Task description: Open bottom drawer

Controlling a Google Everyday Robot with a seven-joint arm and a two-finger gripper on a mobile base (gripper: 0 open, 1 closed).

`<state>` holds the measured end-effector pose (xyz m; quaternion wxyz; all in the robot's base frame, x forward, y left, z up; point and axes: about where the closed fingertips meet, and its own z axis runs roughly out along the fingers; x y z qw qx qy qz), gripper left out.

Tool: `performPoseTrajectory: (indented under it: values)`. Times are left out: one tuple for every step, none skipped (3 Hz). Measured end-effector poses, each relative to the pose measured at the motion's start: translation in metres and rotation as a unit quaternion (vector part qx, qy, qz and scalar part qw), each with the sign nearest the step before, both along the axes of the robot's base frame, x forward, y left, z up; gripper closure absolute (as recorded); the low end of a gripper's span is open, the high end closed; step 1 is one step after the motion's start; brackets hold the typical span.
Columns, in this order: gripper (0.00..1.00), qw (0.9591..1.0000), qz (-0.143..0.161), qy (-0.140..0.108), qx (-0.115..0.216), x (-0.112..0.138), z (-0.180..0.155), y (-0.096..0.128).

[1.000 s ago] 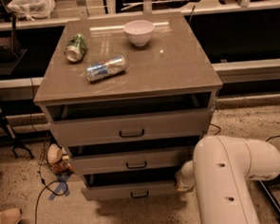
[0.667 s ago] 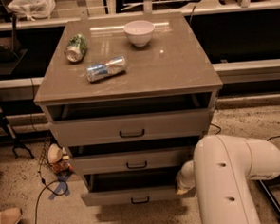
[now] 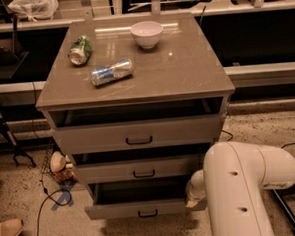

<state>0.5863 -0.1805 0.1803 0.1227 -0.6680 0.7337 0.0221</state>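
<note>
The bottom drawer (image 3: 118, 210) is the lowest front of the grey-tan cabinet, with a small black bar handle (image 3: 147, 213). It stands pulled out, further than the two drawers above, and its dark inside shows behind the front. My gripper (image 3: 192, 201) is at the drawer's right end, against the front's right edge. Most of it is hidden behind my white arm (image 3: 241, 184), which fills the lower right.
The top drawer (image 3: 138, 135) and middle drawer (image 3: 135, 170) are slightly out. On the cabinet top lie a white bowl (image 3: 147, 34), a green can (image 3: 80, 49) and a blue-silver can (image 3: 112, 72). Cables and small objects (image 3: 58, 165) lie on the floor at left, with a shoe (image 3: 5, 233).
The bottom drawer has slid further out toward the camera, and more of its dark inside shows. My arm has hardly moved.
</note>
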Motion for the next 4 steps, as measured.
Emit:
performPoseTrajectory:
  values:
    - [0.62,1.0,0.0,0.001,0.0,-0.001,-0.002,0.001]
    - [0.38,1.0,0.001,0.003,0.001,-0.003,-0.003,0.001]
    - [0.16,0.9999,0.006,0.012,-0.005,-0.015,-0.008,0.001]
    - [0.0,0.9991,0.018,0.033,-0.018,-0.034,-0.019,0.004]
